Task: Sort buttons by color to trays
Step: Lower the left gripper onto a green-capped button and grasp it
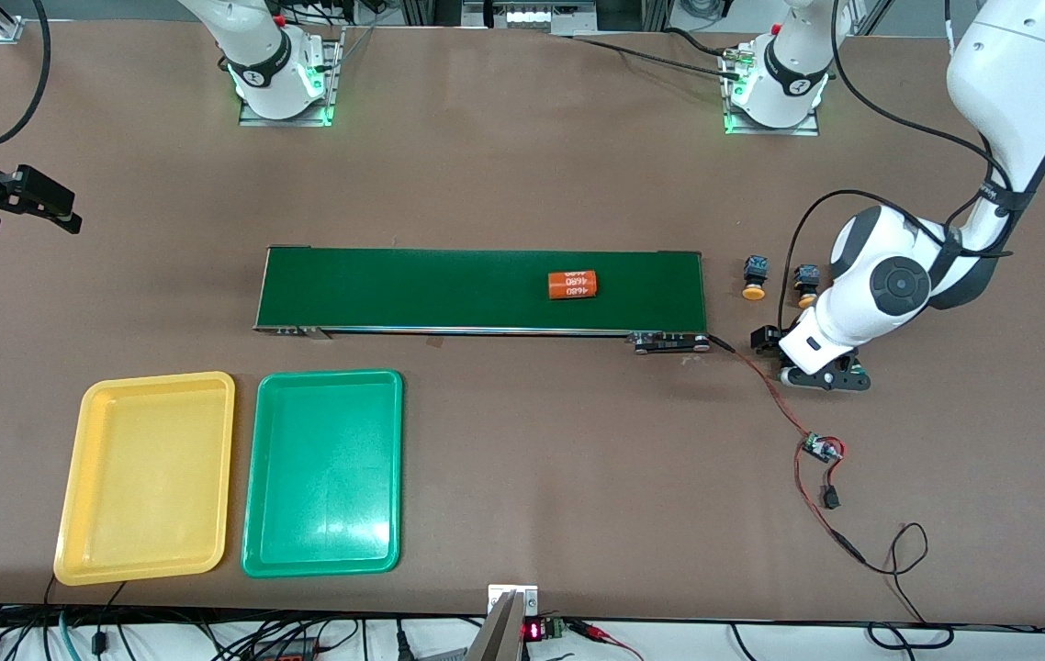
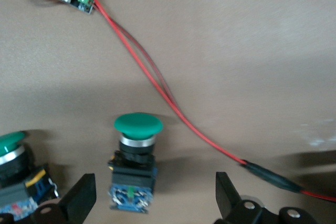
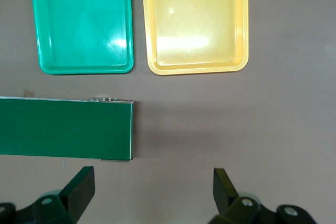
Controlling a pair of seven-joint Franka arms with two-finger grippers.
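Two buttons with yellow-orange caps [image 1: 755,278] [image 1: 806,285] lie on the table past the conveyor's end, at the left arm's end. My left gripper [image 1: 807,363] hangs low beside them, nearer the front camera, and hides what is under it there. In the left wrist view a green-capped button [image 2: 134,163] lies on its side between the open left gripper's [image 2: 155,187] fingers, untouched. A second green button [image 2: 13,169] lies just outside one finger. The yellow tray [image 1: 146,477] and green tray [image 1: 322,473] sit side by side, empty. My right gripper [image 1: 36,197] waits open at the right arm's end [image 3: 152,177].
A long dark-green conveyor belt [image 1: 481,289] crosses the table's middle with an orange "4680" cylinder [image 1: 572,285] on it. Red wires run from the conveyor's end to a small circuit board [image 1: 821,449] close to my left gripper, then toward the table's front edge.
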